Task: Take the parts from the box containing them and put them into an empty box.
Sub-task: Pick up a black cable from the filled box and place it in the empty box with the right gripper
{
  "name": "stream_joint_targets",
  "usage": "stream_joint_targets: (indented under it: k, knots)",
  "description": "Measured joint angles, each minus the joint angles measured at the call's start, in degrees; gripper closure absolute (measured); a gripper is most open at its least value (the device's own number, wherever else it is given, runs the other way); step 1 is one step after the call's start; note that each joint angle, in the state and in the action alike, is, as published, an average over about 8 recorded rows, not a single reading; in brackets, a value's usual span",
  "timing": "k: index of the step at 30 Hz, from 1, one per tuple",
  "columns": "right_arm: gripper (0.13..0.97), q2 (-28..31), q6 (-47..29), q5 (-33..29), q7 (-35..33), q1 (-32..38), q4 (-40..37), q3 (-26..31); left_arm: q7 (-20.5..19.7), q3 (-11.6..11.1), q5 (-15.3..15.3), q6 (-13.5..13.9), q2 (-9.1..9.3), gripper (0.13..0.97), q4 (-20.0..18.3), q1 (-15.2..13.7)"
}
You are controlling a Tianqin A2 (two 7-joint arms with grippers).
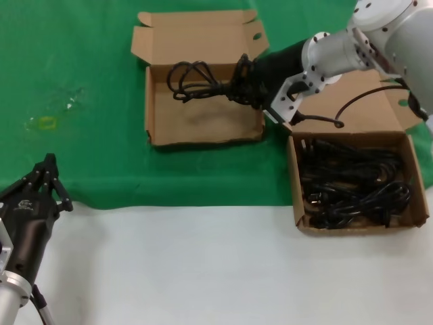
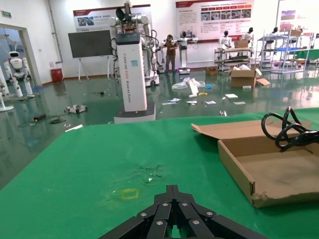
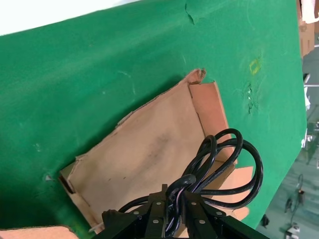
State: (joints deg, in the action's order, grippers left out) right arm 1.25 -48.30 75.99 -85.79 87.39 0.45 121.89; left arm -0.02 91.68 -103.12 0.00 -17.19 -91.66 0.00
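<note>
The empty box lies open on the green cloth at the back middle, with a wavy front wall. My right gripper hangs over its back right part, shut on a coiled black cable bundle whose loops hang above the box floor. The right wrist view shows the gripper clamped on the cable above the bare box floor. The box containing the parts sits at the right, holding several black cables. My left gripper is shut and parked at the near left.
The green cloth ends at a white table strip in front. A small yellow mark lies on the cloth at the left. The left wrist view shows the empty box and the hanging cable off to one side.
</note>
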Motion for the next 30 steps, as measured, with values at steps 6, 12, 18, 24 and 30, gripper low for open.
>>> stream_joint_targets:
  k: [6,12,18,24,30]
  knots:
    - [0.914,-0.5,1.1,0.8,-2.2,-0.6,0.0,-0.9,0.0,0.0,0.0,0.0,0.0,0.953,0.0,0.0]
    - [0.914,-0.9,1.5,1.4,-3.1,-1.1,0.0,-1.5,0.0,0.0,0.0,0.0,0.0,0.953,0.0,0.0]
    - [0.906,-1.2,1.8,1.8,-2.9,-1.6,0.2,-1.4,0.0,0.0,0.0,0.0,0.0,0.953,0.0,0.0]
    - [0.883,-1.2,2.1,2.0,-2.8,-1.8,0.3,-1.1,0.0,0.0,0.0,0.0,0.0,0.953,0.0,0.0]
    - [0.818,-1.2,2.6,2.1,-2.6,-1.9,0.2,-1.1,0.0,0.0,0.0,0.0,0.0,0.953,0.0,0.0]
